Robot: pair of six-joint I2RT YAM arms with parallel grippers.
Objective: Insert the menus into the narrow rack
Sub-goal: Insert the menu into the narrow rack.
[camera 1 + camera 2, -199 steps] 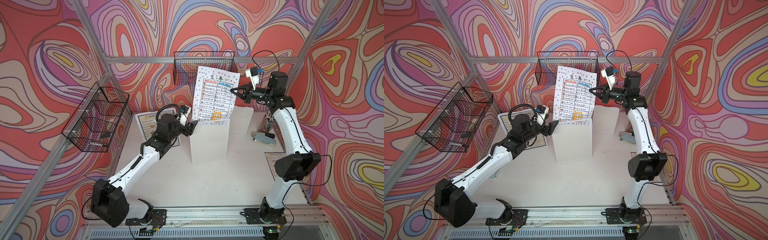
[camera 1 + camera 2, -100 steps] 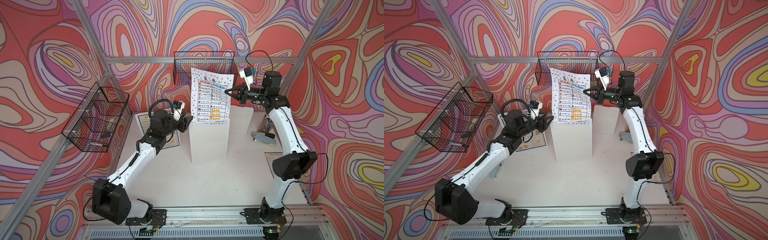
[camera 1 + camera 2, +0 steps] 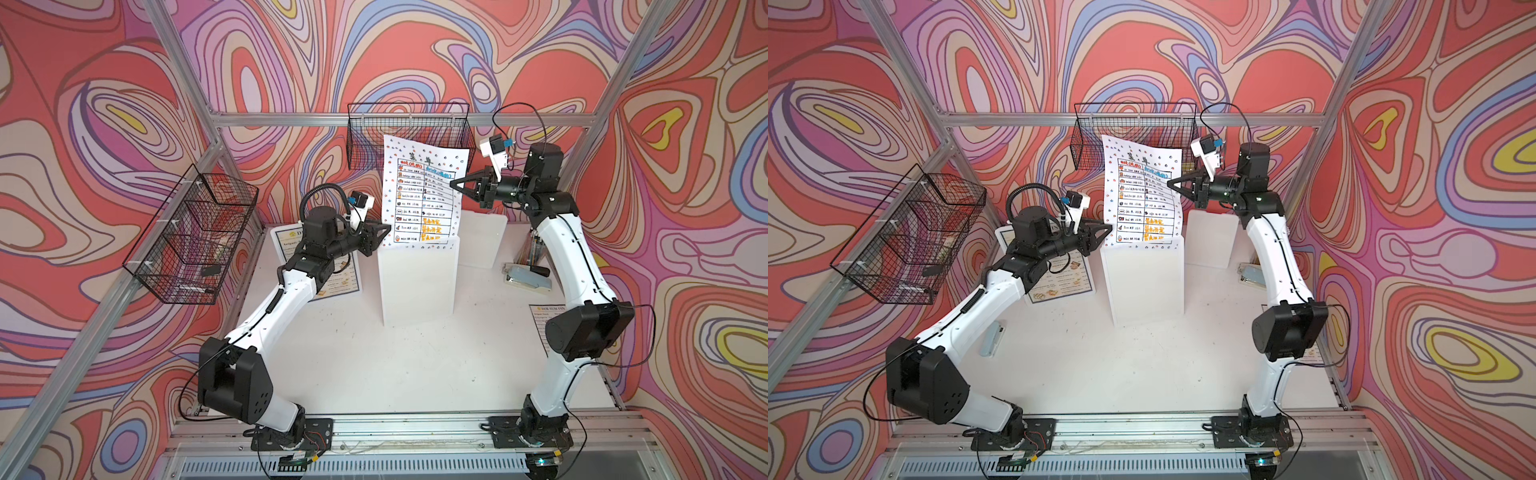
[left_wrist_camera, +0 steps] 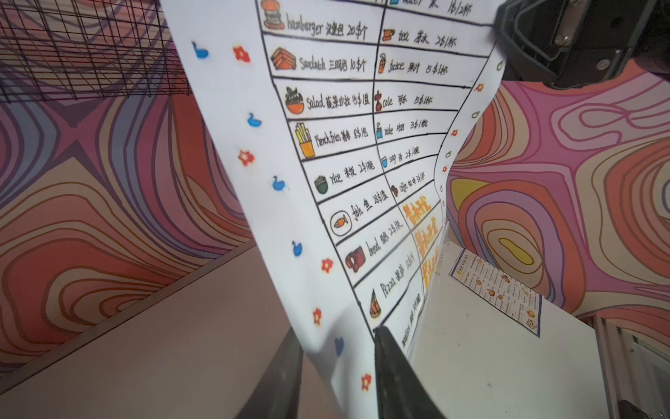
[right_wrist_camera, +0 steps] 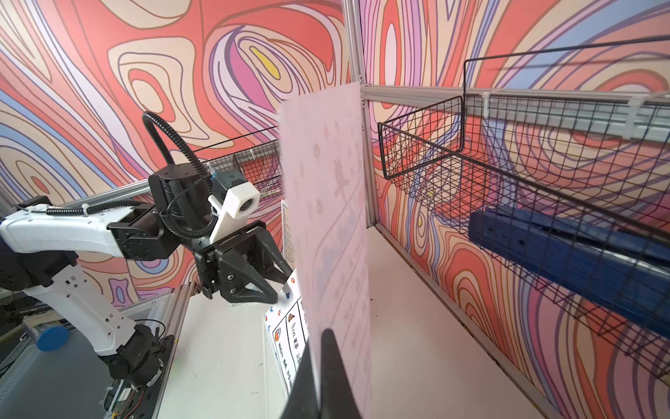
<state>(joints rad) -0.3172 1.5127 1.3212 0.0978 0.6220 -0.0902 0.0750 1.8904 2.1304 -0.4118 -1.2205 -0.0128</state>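
The step in hand looks like the first insertion. The white menu (image 3: pixel 422 195) hangs upright in front of the wire rack (image 3: pixel 365 137) on the back wall, with its lower edge near the top of the white block (image 3: pixel 415 282). The right gripper (image 3: pixel 455 185) is pinched tight on the sheet's edge on its own side. The left gripper (image 3: pixel 388 227) straddles the lower corner opposite. In the left wrist view its fingers (image 4: pixel 393 366) stand apart with the paper between them, unclamped.

A DIM SUM INN menu (image 3: pixel 1065 284) lies flat on the table (image 3: pixel 395 365) beneath the left arm, and a second DIM SUM INN menu (image 3: pixel 540 316) lies beside the right arm.

The next move likely calls for closing on that corner to steady the limp sheet, then lifting it over the rack's rim and lowering it edge first
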